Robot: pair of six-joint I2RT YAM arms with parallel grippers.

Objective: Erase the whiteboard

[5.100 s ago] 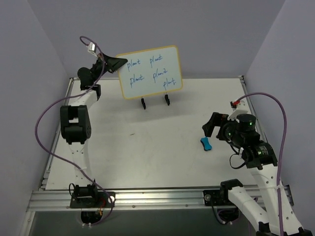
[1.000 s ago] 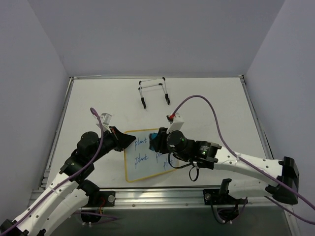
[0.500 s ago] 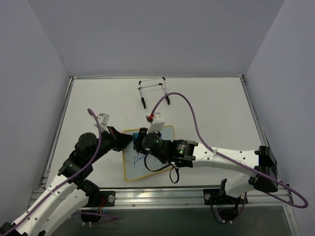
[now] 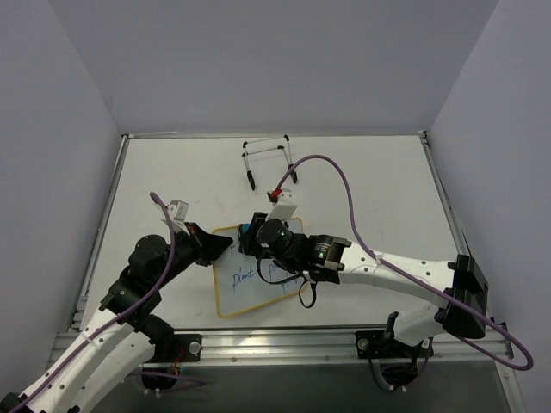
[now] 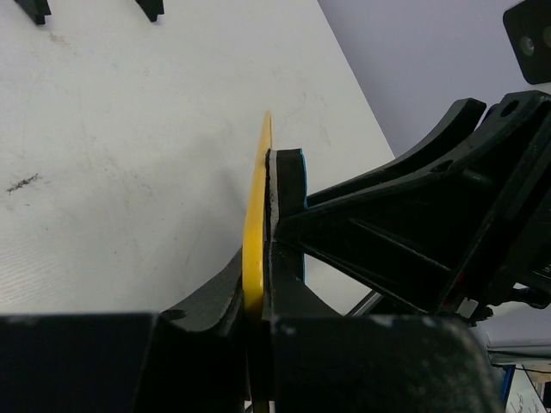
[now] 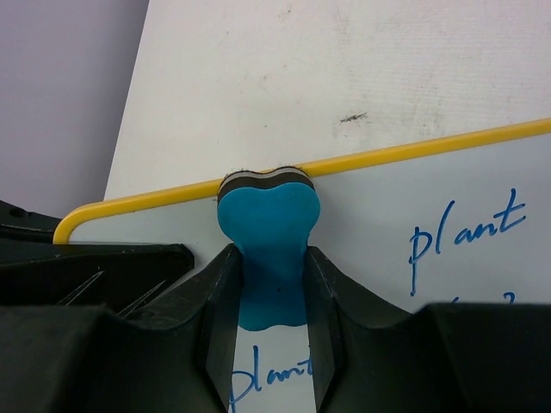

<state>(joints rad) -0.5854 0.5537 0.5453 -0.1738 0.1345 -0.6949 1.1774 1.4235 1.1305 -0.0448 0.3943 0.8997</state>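
Note:
The whiteboard [image 4: 250, 294], white with a yellow frame, is near the table's front, and my left gripper [image 4: 225, 247] is shut on its upper left edge. The left wrist view shows the board edge-on [image 5: 256, 215] between my left gripper's jaws [image 5: 258, 301]. My right gripper [image 4: 250, 236] is shut on the blue eraser [image 4: 247, 228], pressed to the board's top left corner. In the right wrist view the eraser [image 6: 269, 245] sits between my right gripper's jaws [image 6: 269, 284] and touches the top frame. Blue "plant" words [image 6: 465, 228] remain on the whiteboard [image 6: 405, 185].
The black wire easel stand [image 4: 269, 161] stands bare at the back middle of the table; its feet [image 5: 34, 9] show in the left wrist view. Purple walls close in the left, back and right sides. My left gripper's fingers [image 6: 103, 262] lie just left of the eraser.
My right gripper has carried the eraser leftward along the board's top row to the upper left corner. Part of the top-left word still shows. The left gripper has kept its hold.

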